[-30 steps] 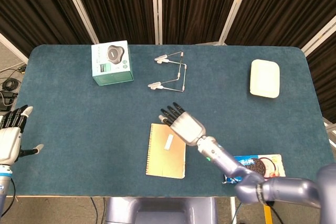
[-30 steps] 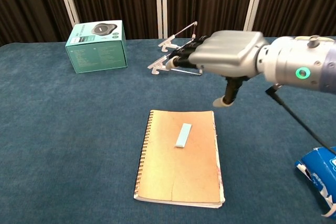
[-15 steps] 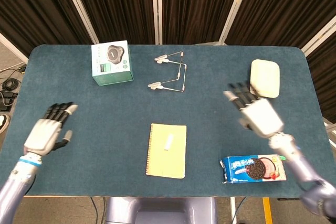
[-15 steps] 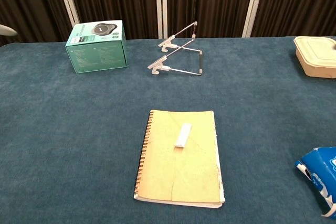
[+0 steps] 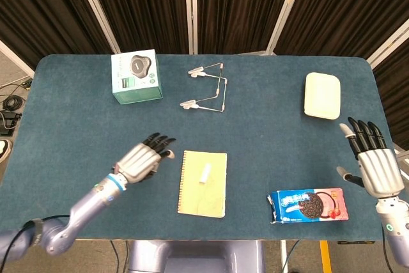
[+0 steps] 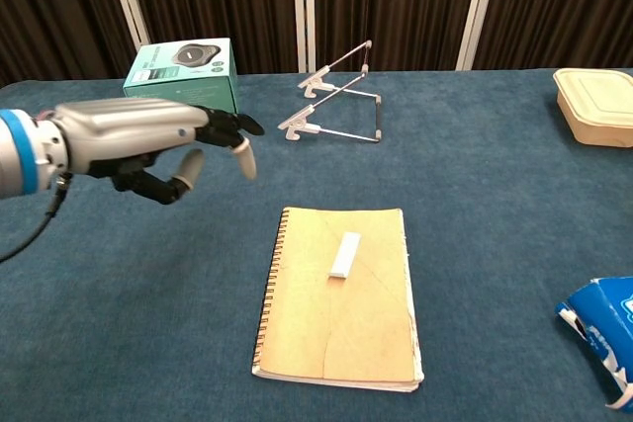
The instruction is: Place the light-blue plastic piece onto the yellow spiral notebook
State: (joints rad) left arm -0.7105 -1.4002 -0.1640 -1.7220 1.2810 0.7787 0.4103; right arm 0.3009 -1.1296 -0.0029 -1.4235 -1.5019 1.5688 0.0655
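Dark pleated curtains hang behind the blue felt-covered surface I work at. The yellow spiral notebook lies flat near its front edge, and the small light-blue plastic piece rests on the cover, toward the upper half of the page. My left hand hovers just beside the notebook's spiral edge, its fingers partly curled and close together, holding nothing and touching neither notebook nor piece. My right hand is raised at the far right edge of the surface, palm flat, fingers spread, also empty. Below it lies a blue packet of chocolate sandwich cookies. Further back sit a cream lidded plastic container, a folding white-and-metal wire stand, and a teal cardboard product box at the back left.
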